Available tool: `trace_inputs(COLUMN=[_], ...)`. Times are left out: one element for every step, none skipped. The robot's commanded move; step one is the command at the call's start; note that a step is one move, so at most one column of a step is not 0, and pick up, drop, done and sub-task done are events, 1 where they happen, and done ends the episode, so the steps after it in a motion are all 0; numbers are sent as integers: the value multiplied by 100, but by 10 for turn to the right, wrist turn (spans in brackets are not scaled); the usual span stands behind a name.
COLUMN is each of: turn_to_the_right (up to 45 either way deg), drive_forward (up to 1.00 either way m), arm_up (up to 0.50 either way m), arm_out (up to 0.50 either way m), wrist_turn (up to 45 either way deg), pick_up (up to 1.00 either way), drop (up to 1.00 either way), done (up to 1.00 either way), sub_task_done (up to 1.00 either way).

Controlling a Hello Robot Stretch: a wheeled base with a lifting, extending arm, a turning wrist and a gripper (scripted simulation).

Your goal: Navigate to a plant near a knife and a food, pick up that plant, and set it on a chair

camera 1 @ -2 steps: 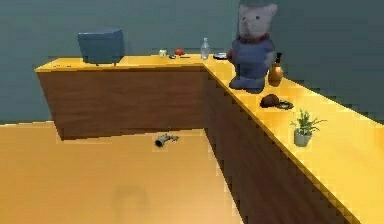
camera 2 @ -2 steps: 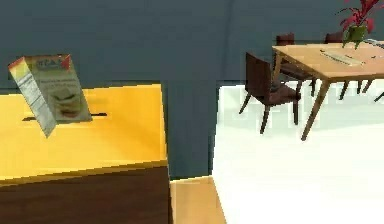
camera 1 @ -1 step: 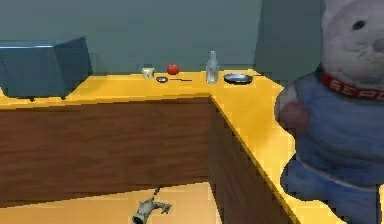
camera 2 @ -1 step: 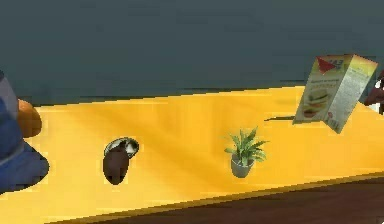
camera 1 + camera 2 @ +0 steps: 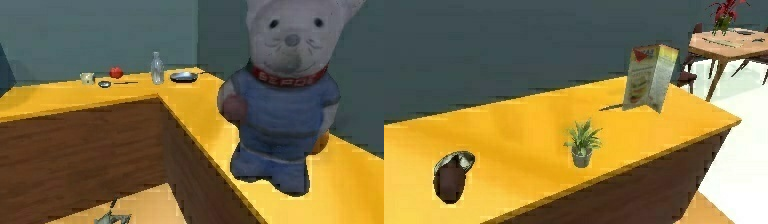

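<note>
Yellow bench with a wooden front runs across the arm side view. On it stands a small green plant in a grey pot, upright and near the front edge. A tall printed box stands well apart from it, toward the arm side view's right. A dark rounded thing lies on the bench toward the left.

Past the bench end is a wooden table with a dark chair beside it. A red-flowered plant stands on that table.

In the forward view the bench turns a corner. A big stuffed toy in blue sits close on the right. At the far end are a bottle, a red round thing and a dark pan. A thin dark streak by the red thing may be a knife, but it is too small to tell.

The drive to the plant looks about done, since the green plant sits out to the arm's side. The box may count as the food, and the thin dark thing at its foot as the knife, though the choice of plant is not certain.

The claw's state cannot be told, nor whether it has hold of anything.

The next move calls for a small shift of the base to bring the arm in line with the pot. After that the arm needs lifting to pot height and extending to take the plant. The chair by the table seems the likely place to set it.
</note>
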Motion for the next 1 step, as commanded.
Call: trace_inputs(turn_to_the_right=[0], drive_forward=[0], arm_up=[50], arm_out=[0], wrist_turn=[0], pick_up=[0], drop=[0], done=[0], sub_task_done=[0])
